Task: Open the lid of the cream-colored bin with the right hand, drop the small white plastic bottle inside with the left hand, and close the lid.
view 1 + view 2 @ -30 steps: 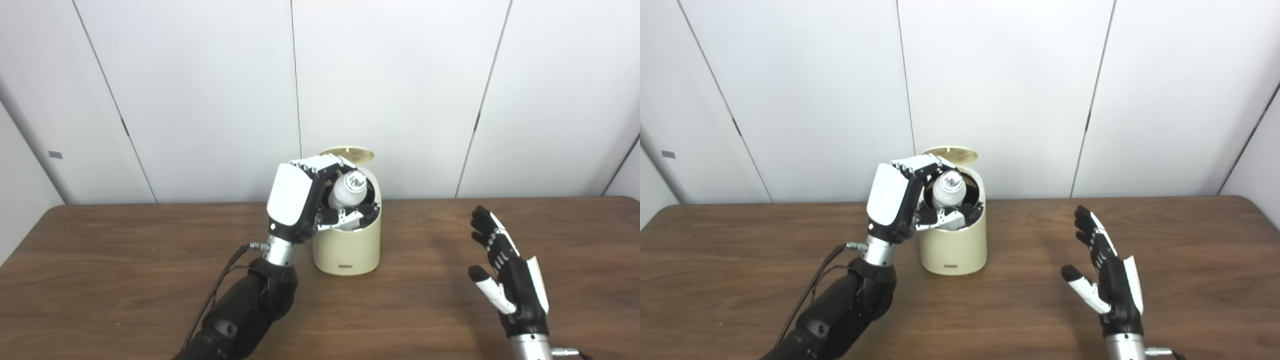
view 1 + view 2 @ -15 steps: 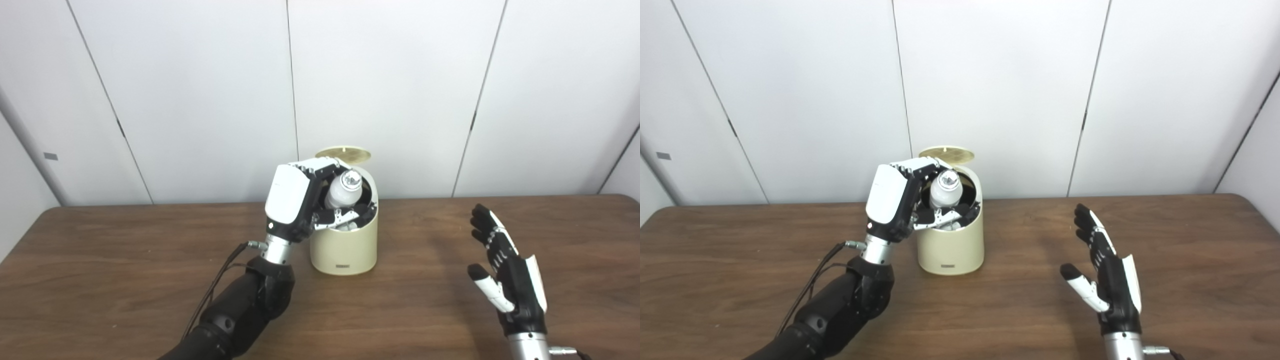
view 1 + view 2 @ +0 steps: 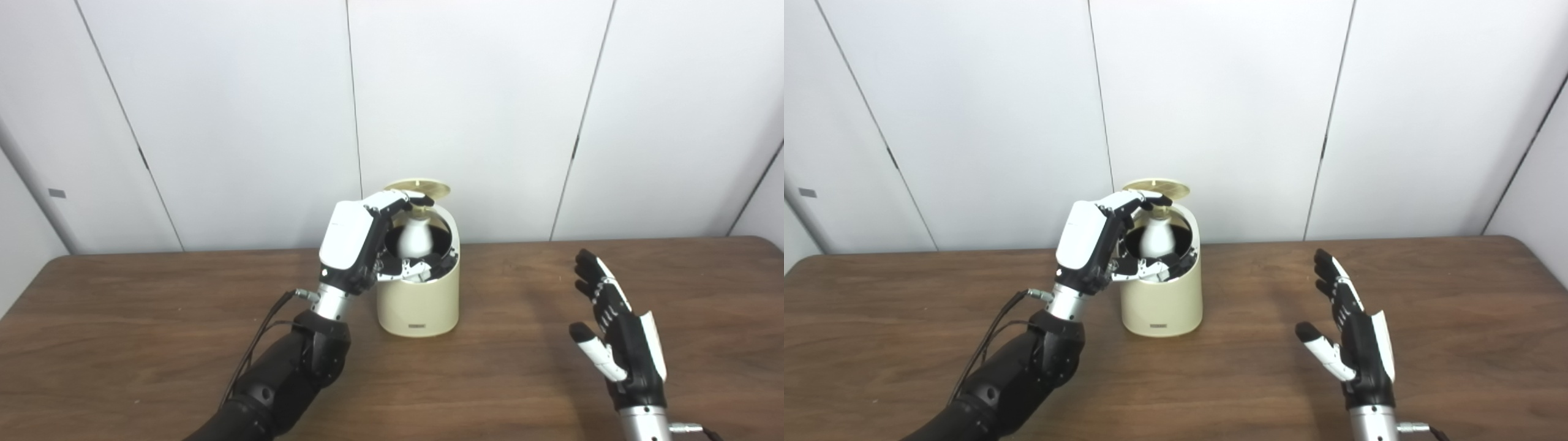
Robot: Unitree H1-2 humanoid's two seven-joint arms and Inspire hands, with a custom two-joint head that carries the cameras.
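bin (image 3: 418, 303) mouth crowded by left hand (image 3: 355, 245) and bottle (image 3: 414, 239), raised lid (image 3: 416, 184) behind, right hand (image 3: 618, 343) well apart

Left hand (image 3: 350, 246): white back plate, black frame, white-and-black fingers (image 3: 392, 200), silver wrist cuff, thin black cables trailing toward 7 o'clock along glossy black forearm. Right hand (image 3: 618, 343): black palm, white edge panels, silver wrist.

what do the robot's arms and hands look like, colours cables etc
Both hands have black fingers with white segments. The left hand has a glossy white back plate, a silver wrist cuff and a bulky black forearm with thin dark cables running along it. The right hand has the same silver wrist.
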